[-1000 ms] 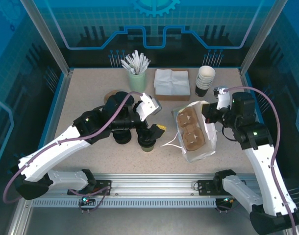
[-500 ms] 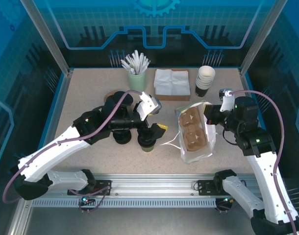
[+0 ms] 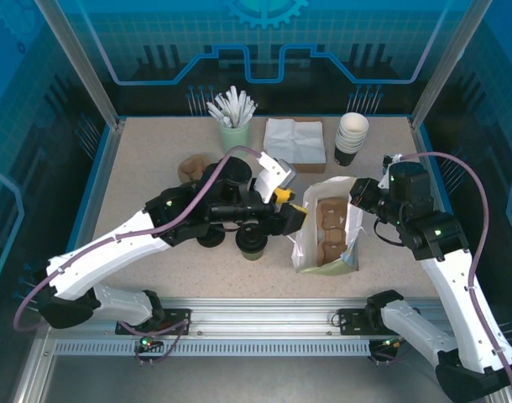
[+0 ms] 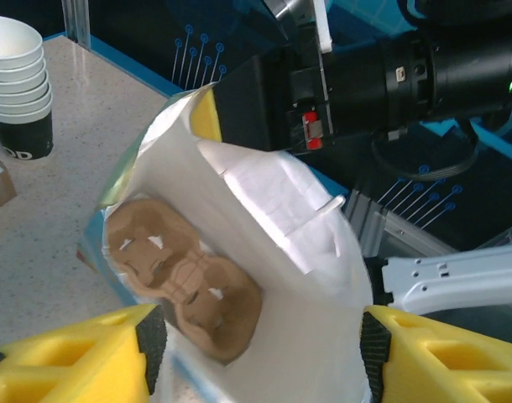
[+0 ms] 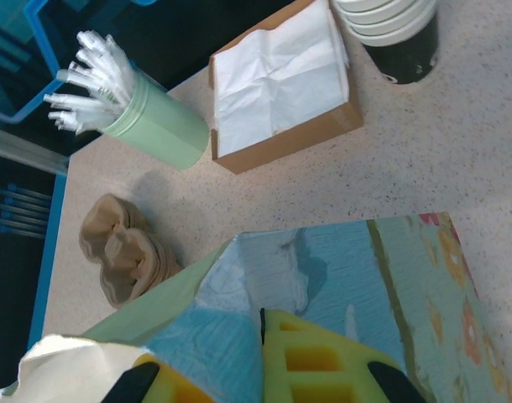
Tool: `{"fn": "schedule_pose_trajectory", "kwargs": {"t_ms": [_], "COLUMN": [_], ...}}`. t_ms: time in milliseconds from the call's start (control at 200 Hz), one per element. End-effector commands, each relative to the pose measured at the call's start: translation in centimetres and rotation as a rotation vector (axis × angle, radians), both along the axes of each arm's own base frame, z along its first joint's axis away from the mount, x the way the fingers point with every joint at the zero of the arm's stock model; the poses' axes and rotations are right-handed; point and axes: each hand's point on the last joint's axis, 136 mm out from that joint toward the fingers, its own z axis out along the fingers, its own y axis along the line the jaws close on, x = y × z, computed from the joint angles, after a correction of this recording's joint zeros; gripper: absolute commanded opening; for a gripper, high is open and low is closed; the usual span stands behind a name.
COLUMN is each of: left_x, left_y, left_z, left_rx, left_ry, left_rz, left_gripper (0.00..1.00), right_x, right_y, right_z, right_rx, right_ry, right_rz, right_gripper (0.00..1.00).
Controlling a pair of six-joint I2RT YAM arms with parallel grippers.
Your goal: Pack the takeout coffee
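The takeout coffee [image 3: 252,243], a short dark cup with a black lid, stands on the table just under my left forearm. To its right is the paper bag [image 3: 327,235], its mouth wide and a brown cup carrier [image 3: 328,228] inside. My left gripper [image 3: 289,208] is at the bag's left rim. In the left wrist view its fingers [image 4: 147,344] stand apart on either side of the bag's white near wall [image 4: 298,277], above the carrier [image 4: 185,273]. My right gripper [image 3: 357,196] is shut on the bag's right wall [image 5: 365,269].
A green cup of straws [image 3: 235,126], a napkin box [image 3: 294,143] and a stack of lidless cups [image 3: 351,138] line the back edge. Spare brown carriers [image 3: 193,166] lie back left. A loose black lid [image 3: 210,238] sits left of the coffee.
My left gripper has swung right from above the coffee to the bag's left rim, its jaws narrowing. The right gripper has pulled the bag more upright and leftward.
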Motion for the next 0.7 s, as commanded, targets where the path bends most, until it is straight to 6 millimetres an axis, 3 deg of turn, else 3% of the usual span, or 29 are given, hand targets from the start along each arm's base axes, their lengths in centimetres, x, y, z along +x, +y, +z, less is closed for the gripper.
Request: {"fn": "schedule_pose_trajectory", "kwargs": {"t_ms": [0, 130, 280, 695], "left_x": [0.7, 1.2, 2.2, 3.6], "left_y": [-1.1, -2.6, -4.2, -5.0], "left_z": [1.3, 0.2, -2.5, -10.6], "left_rx": [-0.034, 0.01, 0.105, 0.358], "left_ry": [0.038, 0.088, 0.16, 0.295], "left_rz": [0.102, 0.144, 0.195, 0.321], "left_gripper": [0.62, 0.57, 0.51, 0.37], "right_x": [-0.2, -0.2, -0.3, -0.9], "right_y": [-1.0, -0.7, -0.2, 0.2], "right_z": [1.0, 0.9, 0.7, -0.1], "right_rx": [0.06, 0.07, 0.075, 0.08], "right_ry": [0.005, 0.012, 0.017, 0.029], "right_rz": [-0.138, -0.152, -0.147, -0.134], "right_gripper": [0.0, 0.0, 0.0, 0.0]}}
